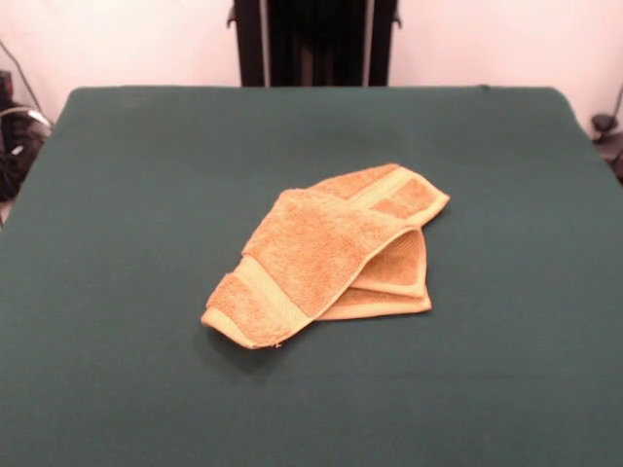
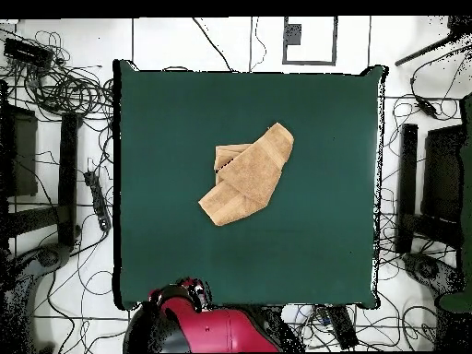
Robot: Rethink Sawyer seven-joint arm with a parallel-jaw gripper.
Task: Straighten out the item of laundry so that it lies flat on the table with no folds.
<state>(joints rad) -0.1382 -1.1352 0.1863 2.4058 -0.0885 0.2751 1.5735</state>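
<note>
The orange-tan terry towel (image 1: pixel 326 255) lies folded over itself near the middle of the green table (image 1: pixel 127 243). Its top layer runs as a diagonal strip, with a band stripe near its lower left end. Another end with a band stripe sticks out at the back right. A lower layer shows at the right. In the overhead view the towel (image 2: pixel 247 176) is a folded diagonal shape on the table (image 2: pixel 166 230). The gripper shows only in the overhead view. It shows with the red arm, at the bottom edge of the overhead view.
The robot's black pedestal (image 1: pixel 313 41) stands at the table's far side. Cables (image 2: pixel 64 88) and black equipment (image 2: pixel 433 180) lie on the floor around the table.
</note>
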